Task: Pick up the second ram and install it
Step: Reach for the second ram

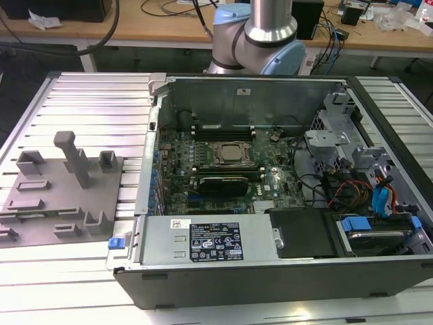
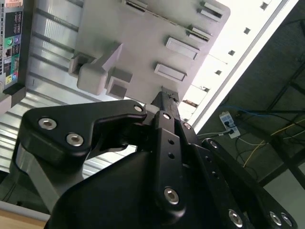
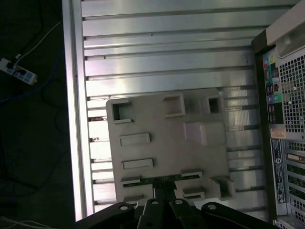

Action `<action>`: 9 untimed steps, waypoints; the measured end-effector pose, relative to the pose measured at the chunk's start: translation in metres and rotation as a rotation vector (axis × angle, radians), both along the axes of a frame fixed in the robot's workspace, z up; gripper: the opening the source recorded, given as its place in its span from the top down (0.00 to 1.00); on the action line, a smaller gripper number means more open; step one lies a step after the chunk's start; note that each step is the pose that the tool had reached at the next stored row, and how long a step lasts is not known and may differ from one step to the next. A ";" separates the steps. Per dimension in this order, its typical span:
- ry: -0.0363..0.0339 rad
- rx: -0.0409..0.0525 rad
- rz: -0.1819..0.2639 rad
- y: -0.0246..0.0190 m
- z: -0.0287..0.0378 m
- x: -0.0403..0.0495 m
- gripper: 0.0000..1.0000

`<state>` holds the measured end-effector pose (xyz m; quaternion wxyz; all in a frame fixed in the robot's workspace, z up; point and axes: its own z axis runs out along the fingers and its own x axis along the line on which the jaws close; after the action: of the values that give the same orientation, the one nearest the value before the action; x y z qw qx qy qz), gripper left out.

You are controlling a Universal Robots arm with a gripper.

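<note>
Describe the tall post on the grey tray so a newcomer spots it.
At the exterior view's left, beside the open computer case, a flat grey tray lies on the ribbed table. The post rises near its middle, far taller than the low blocks around it.

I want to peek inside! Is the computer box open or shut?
Open: in the exterior view the computer case has no cover, and its green board and cables lie bare.
</note>
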<state>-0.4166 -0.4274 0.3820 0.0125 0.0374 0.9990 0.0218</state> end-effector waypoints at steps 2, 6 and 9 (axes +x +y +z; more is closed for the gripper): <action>0.0000 0.0000 0.000 -0.0035 0.0000 0.0000 0.89; -0.0001 -0.0001 0.000 -0.0097 -0.0001 0.0000 0.89; 0.0000 -0.0006 0.000 -0.0154 -0.0001 0.0000 0.89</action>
<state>-0.4166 -0.4428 0.3819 0.0125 0.0374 0.9990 0.0216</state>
